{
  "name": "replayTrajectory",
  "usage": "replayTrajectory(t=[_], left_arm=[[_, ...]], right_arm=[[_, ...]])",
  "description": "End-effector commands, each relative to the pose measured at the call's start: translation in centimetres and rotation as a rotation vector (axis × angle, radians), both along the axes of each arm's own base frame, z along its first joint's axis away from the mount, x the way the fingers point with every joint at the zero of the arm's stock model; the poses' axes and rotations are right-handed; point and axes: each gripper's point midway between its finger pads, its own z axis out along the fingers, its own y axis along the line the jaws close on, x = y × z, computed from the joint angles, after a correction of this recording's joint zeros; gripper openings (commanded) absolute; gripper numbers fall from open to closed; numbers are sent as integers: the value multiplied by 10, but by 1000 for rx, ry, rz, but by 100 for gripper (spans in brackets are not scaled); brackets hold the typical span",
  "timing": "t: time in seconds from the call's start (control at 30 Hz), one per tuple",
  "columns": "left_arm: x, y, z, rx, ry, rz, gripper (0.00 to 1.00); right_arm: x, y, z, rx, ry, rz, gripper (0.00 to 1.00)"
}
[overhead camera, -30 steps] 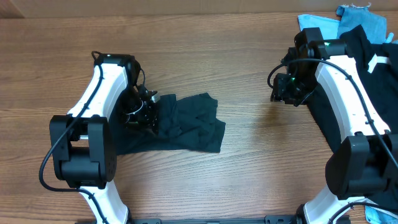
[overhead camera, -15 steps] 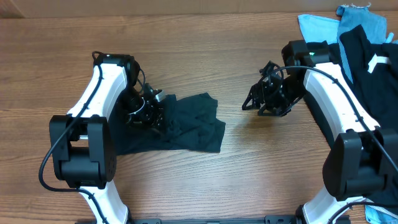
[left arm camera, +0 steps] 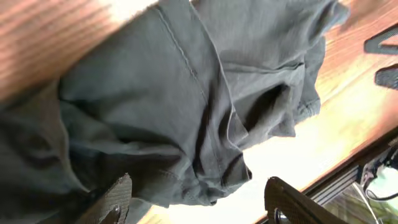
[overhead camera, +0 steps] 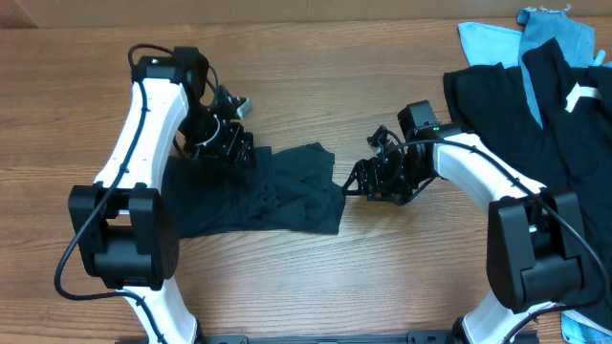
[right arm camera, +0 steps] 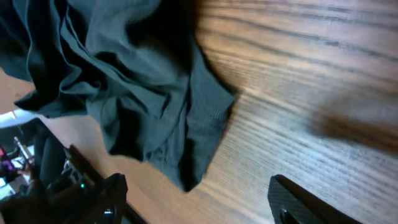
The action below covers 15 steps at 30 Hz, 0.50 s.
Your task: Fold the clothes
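Observation:
A crumpled black T-shirt [overhead camera: 273, 191] lies on the wooden table left of centre. It fills the left wrist view [left arm camera: 186, 106] and shows in the right wrist view [right arm camera: 124, 81]. My left gripper [overhead camera: 234, 148] is open just above the shirt's upper left part. My right gripper [overhead camera: 368, 180] is open and empty, low over the table beside the shirt's right edge. A pile of black clothes [overhead camera: 545, 105] with a white mark, and light blue pieces [overhead camera: 535, 33], lie at the far right.
The wooden table [overhead camera: 382, 277] runs under everything. The right arm [overhead camera: 478, 172] reaches across from the right toward the centre. The pile at the right reaches the table's right edge.
My right gripper has swung left from beside the pile to the shirt's right edge. My left gripper has risen and moved toward the shirt's upper left part.

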Motion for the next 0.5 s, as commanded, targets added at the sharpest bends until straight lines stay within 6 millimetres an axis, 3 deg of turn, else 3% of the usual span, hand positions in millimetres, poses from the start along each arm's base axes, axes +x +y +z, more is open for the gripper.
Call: replayTrajectory(t=[0.0, 0.07, 0.13, 0.47], left_arm=[[8, 27, 4, 167, -18, 101, 73], [7, 54, 1, 320, 2, 202, 77], [3, 62, 1, 331, 23, 223, 77], [2, 67, 1, 330, 28, 229, 76]], right_arm=[[-10, 15, -7, 33, 30, 19, 78], [-5, 28, -6, 42, -18, 40, 85], [2, 33, -8, 34, -40, 22, 86], [19, 43, -52, 55, 14, -41, 87]])
